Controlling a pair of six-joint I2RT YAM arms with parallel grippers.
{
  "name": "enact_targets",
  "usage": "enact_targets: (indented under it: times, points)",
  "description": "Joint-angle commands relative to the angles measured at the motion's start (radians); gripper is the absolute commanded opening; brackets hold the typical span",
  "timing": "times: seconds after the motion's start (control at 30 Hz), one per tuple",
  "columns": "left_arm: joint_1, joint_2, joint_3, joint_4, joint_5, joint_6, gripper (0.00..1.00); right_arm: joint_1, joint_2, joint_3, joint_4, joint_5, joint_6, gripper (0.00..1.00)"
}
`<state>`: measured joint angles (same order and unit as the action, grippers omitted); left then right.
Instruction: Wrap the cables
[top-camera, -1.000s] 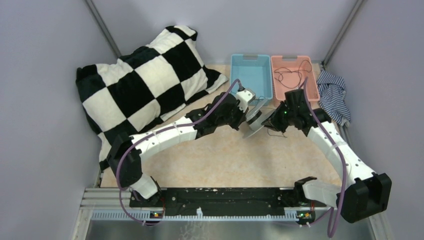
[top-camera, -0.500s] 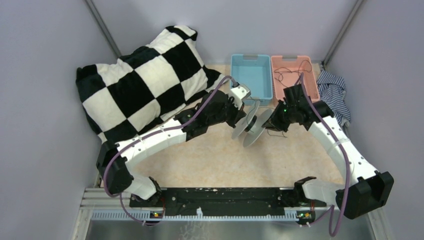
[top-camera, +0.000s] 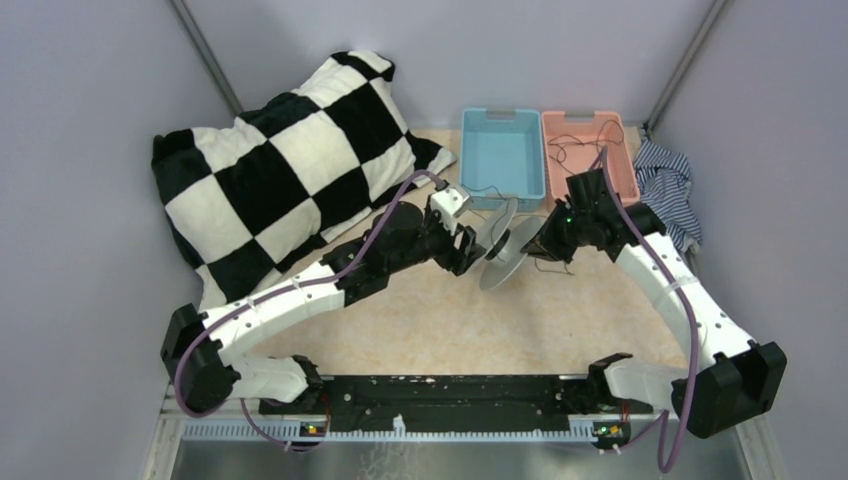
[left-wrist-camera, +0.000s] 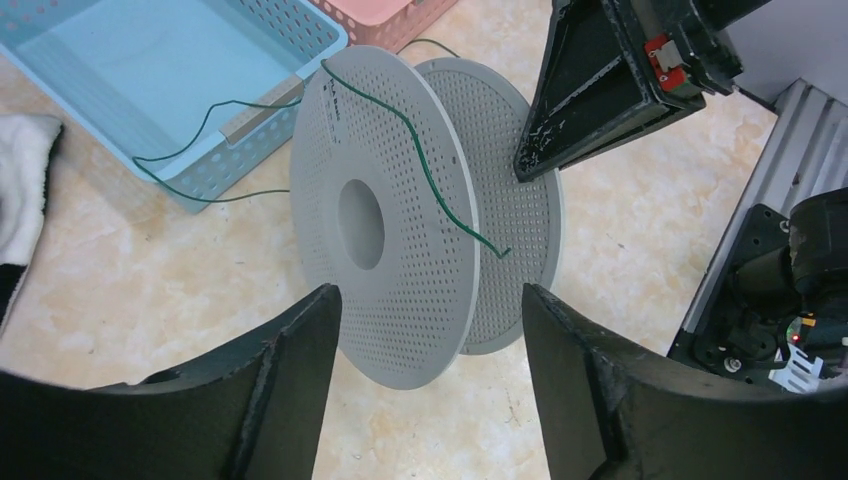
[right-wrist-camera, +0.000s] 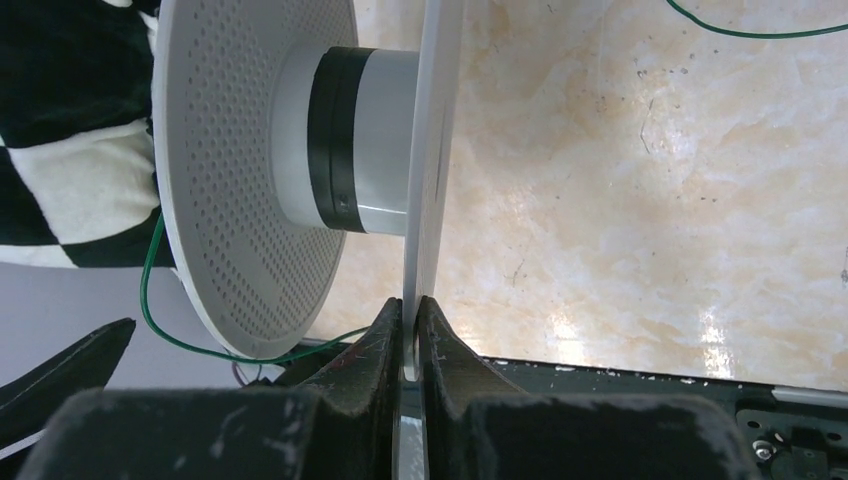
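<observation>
A pale grey spool (top-camera: 503, 252) with two perforated flanges hangs tilted above the table's middle. My right gripper (right-wrist-camera: 411, 305) is shut on the rim of one flange (right-wrist-camera: 436, 150); the hub (right-wrist-camera: 345, 140) carries a dark band. A thin dark green cable (left-wrist-camera: 420, 165) lies loosely across the other flange (left-wrist-camera: 385, 215) and trails to the blue basket (left-wrist-camera: 120, 90). The same cable (right-wrist-camera: 150, 290) loops under the spool in the right wrist view. My left gripper (left-wrist-camera: 430, 300) stands open just left of the spool, touching nothing.
A blue basket (top-camera: 503, 113) and a pink basket (top-camera: 590, 116) holding more thin cables (top-camera: 575, 150) stand at the back. A black-and-white checked pillow (top-camera: 290, 160) fills the back left. A striped cloth (top-camera: 665, 185) lies at the right wall.
My left gripper has opened, let go of the spool and drawn back to the left. The right gripper still holds the spool, which moved slightly left.
</observation>
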<state>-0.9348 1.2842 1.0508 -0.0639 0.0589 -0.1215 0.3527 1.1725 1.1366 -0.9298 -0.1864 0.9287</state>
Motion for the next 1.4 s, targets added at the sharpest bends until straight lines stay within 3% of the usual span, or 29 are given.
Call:
enact_targets:
  times: [0.0, 0.13, 0.27, 0.67, 0.93, 1.13, 1.37]
  points:
    - [-0.002, -0.046, -0.050, 0.141, 0.003, 0.007, 0.75, 0.017, -0.002, 0.010, 0.083, -0.032, 0.023, 0.00]
    - [-0.025, -0.021, -0.051, 0.159, -0.009, 0.013, 0.89, 0.020, 0.001, 0.012, 0.088, -0.029, 0.030, 0.00]
    - [-0.072, -0.010, -0.067, 0.206, -0.124, 0.041, 0.98, 0.020, 0.002, 0.012, 0.092, -0.029, 0.039, 0.00]
    - [-0.168, 0.116, -0.072, 0.290, -0.435, 0.103, 0.99, 0.026, 0.011, 0.014, 0.112, -0.041, 0.050, 0.00]
    - [-0.169, 0.172, -0.043, 0.256, -0.462, 0.078, 0.98, 0.026, 0.010, 0.011, 0.116, -0.041, 0.054, 0.00]
    - [-0.168, 0.178, -0.043, 0.261, -0.456, 0.050, 0.85, 0.026, 0.010, 0.003, 0.127, -0.046, 0.055, 0.00]
    - [-0.168, 0.177, -0.021, 0.275, -0.419, 0.034, 0.92, 0.026, 0.008, -0.001, 0.132, -0.050, 0.058, 0.00]
